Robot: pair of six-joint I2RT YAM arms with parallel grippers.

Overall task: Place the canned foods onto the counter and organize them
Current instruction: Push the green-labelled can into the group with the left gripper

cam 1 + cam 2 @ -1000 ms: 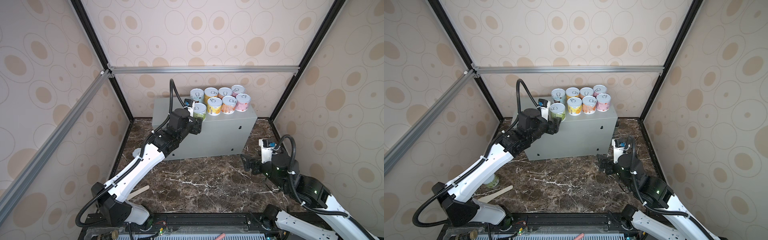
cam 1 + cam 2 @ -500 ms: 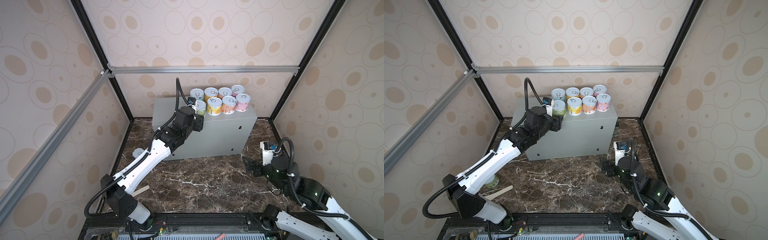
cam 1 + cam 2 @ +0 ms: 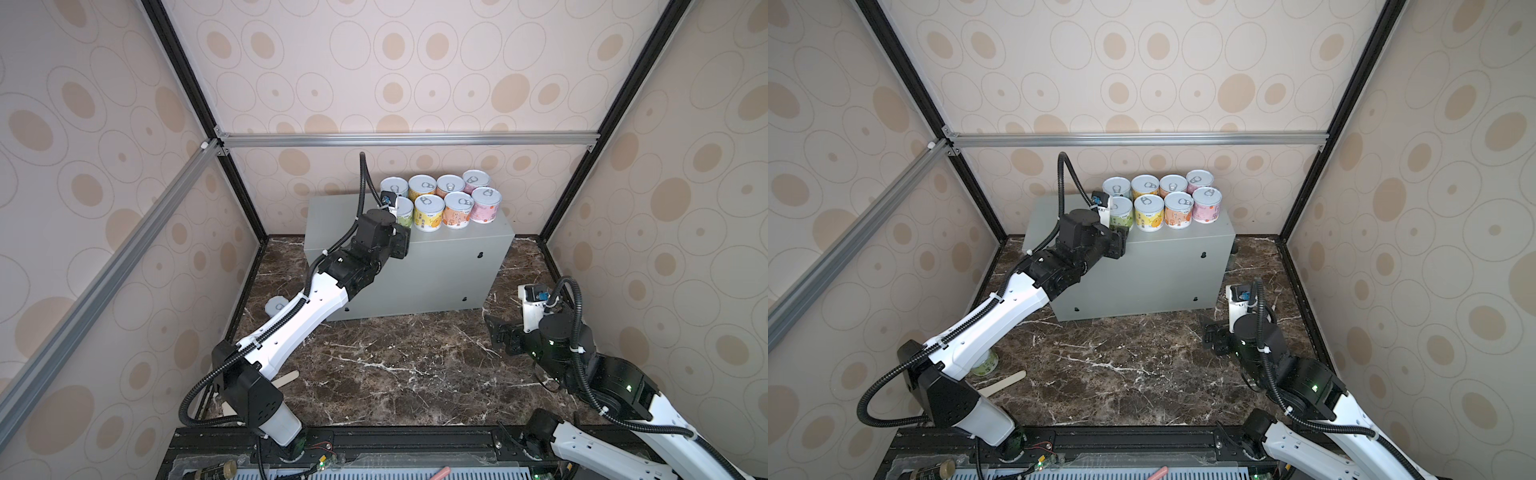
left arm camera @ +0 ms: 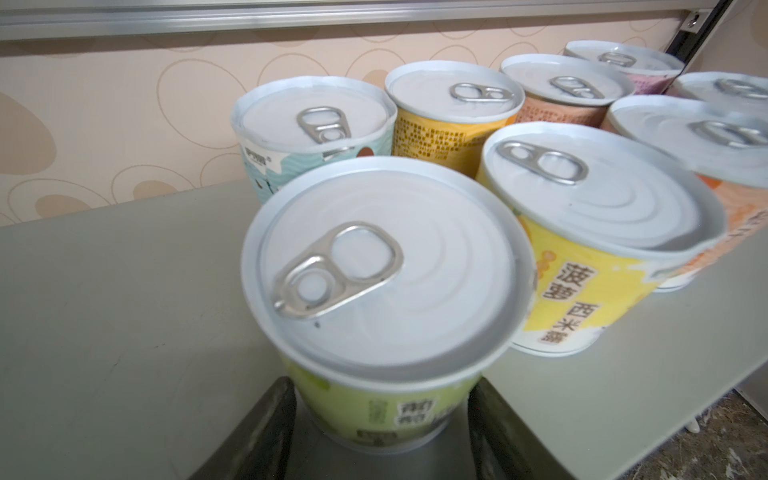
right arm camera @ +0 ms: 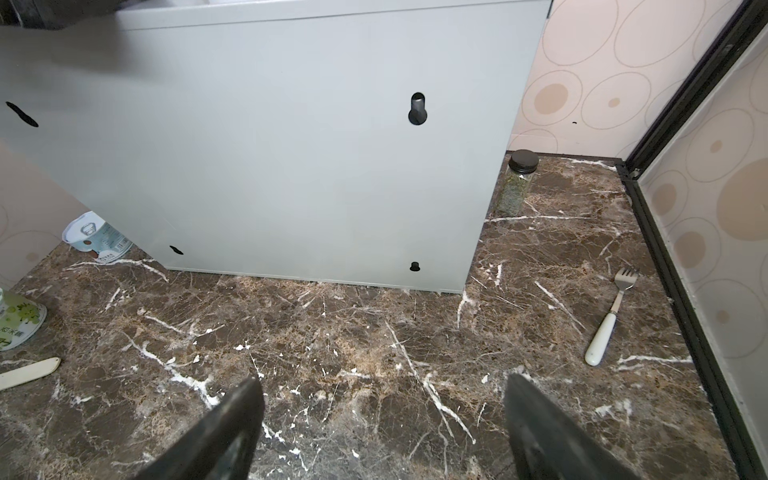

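Several canned foods stand in two rows on the back right of the grey counter [image 3: 436, 266] [image 3: 1163, 266]. My left gripper [image 3: 401, 237] [image 4: 380, 386] is shut on a green-labelled can [image 4: 374, 266] [image 3: 1121, 212]. This can stands upright at the left end of the front row, beside a yellow can [image 4: 582, 232], with its base down at the counter top. A teal can [image 5: 97, 241] [image 3: 276, 306] stands on the marble floor by the counter's left corner. Another green can [image 5: 18, 320] [image 3: 984, 363] stands on the floor. My right gripper [image 5: 384, 415] [image 3: 496, 332] hangs open and empty over the floor.
A dark-lidded glass jar [image 5: 519, 183] stands at the counter's right end. A white-handled fork [image 5: 611, 320] lies near the right wall. A wooden spatula [image 3: 286, 378] [image 5: 29, 372] lies on the floor at the front left. Black frame posts and patterned walls enclose the space.
My left arm has reached farther back and carried the green can from the counter's front edge into the front row. The right arm has barely moved.
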